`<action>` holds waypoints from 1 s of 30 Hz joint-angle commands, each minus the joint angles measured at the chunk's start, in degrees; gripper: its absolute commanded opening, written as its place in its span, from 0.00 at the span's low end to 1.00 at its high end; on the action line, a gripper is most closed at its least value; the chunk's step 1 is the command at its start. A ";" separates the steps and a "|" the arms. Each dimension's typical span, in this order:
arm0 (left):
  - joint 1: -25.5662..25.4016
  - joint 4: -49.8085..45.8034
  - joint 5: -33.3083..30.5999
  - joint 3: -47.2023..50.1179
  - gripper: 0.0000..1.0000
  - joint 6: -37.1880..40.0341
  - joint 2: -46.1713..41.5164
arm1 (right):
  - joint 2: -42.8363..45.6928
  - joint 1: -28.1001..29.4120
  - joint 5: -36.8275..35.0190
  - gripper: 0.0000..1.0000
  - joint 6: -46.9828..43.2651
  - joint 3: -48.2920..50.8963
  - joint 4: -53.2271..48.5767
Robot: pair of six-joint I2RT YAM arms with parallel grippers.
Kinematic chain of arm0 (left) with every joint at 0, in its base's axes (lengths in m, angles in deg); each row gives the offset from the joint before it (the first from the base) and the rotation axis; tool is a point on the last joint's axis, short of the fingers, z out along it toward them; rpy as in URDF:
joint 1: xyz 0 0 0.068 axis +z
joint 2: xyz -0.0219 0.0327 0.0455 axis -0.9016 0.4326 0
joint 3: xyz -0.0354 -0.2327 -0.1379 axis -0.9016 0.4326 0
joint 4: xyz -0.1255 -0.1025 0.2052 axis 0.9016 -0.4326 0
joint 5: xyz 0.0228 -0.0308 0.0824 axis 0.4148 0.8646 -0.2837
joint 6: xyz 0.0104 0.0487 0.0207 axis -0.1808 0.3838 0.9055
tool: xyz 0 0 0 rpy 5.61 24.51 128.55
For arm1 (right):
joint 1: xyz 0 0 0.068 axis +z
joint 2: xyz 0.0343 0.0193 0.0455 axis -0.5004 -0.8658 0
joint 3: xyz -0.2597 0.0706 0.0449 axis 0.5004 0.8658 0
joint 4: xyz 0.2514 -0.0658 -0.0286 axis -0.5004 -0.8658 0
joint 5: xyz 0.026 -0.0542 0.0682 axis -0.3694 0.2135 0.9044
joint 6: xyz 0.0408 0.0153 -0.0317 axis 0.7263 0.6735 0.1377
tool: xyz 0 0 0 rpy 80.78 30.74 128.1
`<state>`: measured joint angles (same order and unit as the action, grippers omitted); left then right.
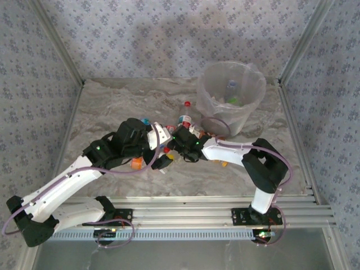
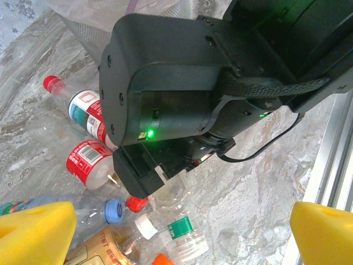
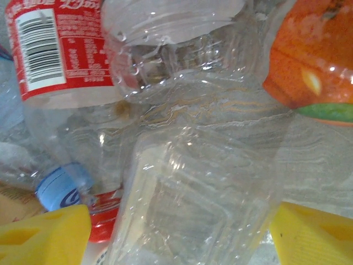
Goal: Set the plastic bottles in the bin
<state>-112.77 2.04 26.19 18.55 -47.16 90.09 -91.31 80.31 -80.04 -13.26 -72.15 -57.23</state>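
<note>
Several plastic bottles lie in a heap at the table's middle, where both grippers meet. My right gripper is open, its yellow fingertips either side of a clear unlabelled bottle; a gap shows at the left pad. Beside it lie a red-labelled bottle and an orange-labelled one. My left gripper stands wide open just left of the right gripper's black body, over a green-labelled bottle and a red-labelled one. The bin stands at the back right with some bottles inside.
Two more bottles lie between the heap and the bin's foot. An orange-labelled one sits under the left arm. Aluminium rails run along the near edge, with patterned walls on three sides. Bare marble stretches to the back left.
</note>
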 commanded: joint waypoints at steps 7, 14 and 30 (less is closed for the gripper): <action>-0.19 0.51 0.84 0.23 1.00 -0.65 -0.24 | -4.27 0.20 -2.38 0.76 -1.34 -4.68 -2.63; -0.12 0.80 0.22 0.49 1.00 -0.69 -0.37 | -3.58 0.13 -0.88 0.65 -12.41 -5.11 -11.18; -0.16 1.44 0.93 0.68 1.00 -1.16 -0.34 | 1.62 2.05 4.80 0.80 -38.45 -5.42 -26.04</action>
<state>-112.77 2.13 26.43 18.66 -47.73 90.09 -91.20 81.86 -74.62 -47.57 -76.63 -75.76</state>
